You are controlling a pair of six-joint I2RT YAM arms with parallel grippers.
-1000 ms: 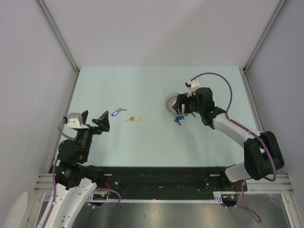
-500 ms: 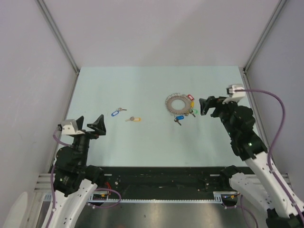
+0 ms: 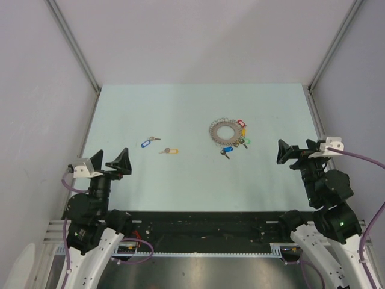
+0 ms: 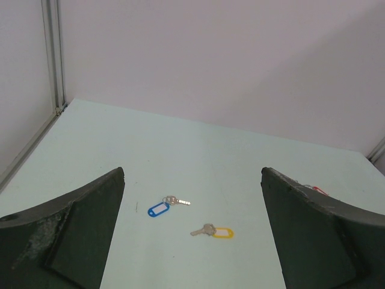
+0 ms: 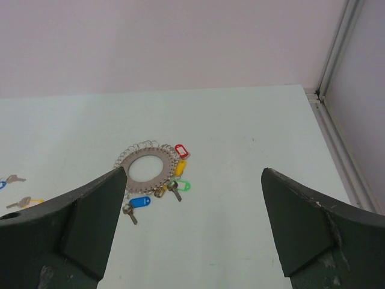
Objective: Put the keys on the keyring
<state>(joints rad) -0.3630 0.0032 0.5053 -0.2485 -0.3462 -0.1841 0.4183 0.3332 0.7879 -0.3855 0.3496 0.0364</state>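
Both claws stand wide with nothing between the fingers: the left gripper (image 3: 112,154) hangs over the near left corner of the table, the right gripper (image 3: 295,149) over the near right side, each well apart from the ring and the keys. On my overhead feed the keyring (image 3: 216,131) lies flat a little right of the table's middle, toward the far half, with bare table showing through its open centre. Four keys cluster against its right and near rim: a red-tagged key (image 3: 242,124) at the far right, a yellow-tagged key (image 5: 180,165) just nearer than that, then a green-tagged key (image 3: 243,142) and a blue-tagged key (image 3: 227,150) at the near edge. I cannot tell from my feeds whether they are threaded on the coil or only touching it. Two more lie well to the left of the ring, near each other but apart: the loose blue key (image 3: 146,143) and, nearer me and to its right, the loose yellow key (image 3: 170,151), both plain in my left wrist camera. Everything rests on the pale green table (image 3: 180,186), boxed in by white walls (image 3: 198,42) with metal posts (image 3: 72,45) at the far corners.
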